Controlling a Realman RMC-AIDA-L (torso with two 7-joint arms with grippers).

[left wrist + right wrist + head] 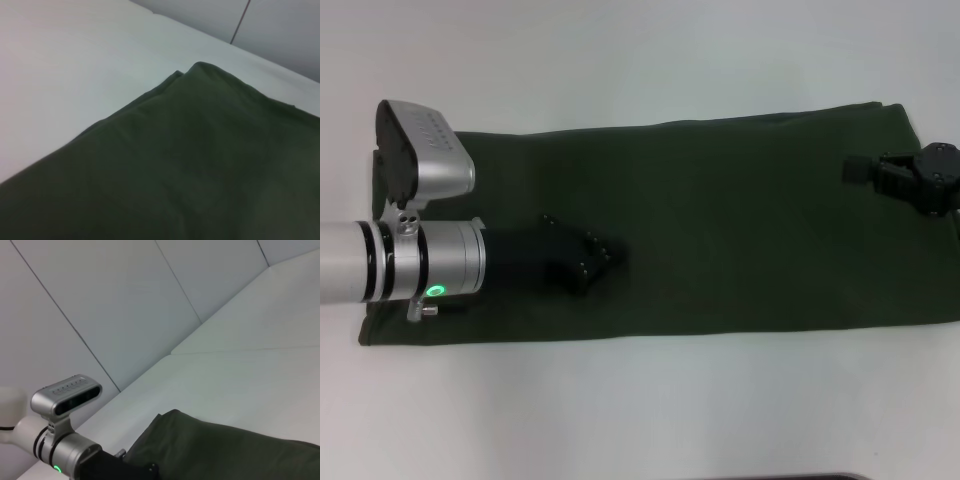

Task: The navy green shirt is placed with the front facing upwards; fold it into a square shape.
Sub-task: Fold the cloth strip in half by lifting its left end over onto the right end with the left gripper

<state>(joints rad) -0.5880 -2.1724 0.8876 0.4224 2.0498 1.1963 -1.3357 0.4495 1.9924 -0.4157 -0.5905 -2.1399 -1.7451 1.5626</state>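
Centrally, the dark olive-green cotton shirt [720, 220], folded into a long plain band, lies flat across a white table [620, 420], with pale grey wall panels [110, 305] behind. Left black gripper [588, 262] is at its left half, right black gripper [895, 175] at its right end; whether either grips cannot be told.

Both grippers [588, 256] [865, 170] on folded shirt [720, 220].
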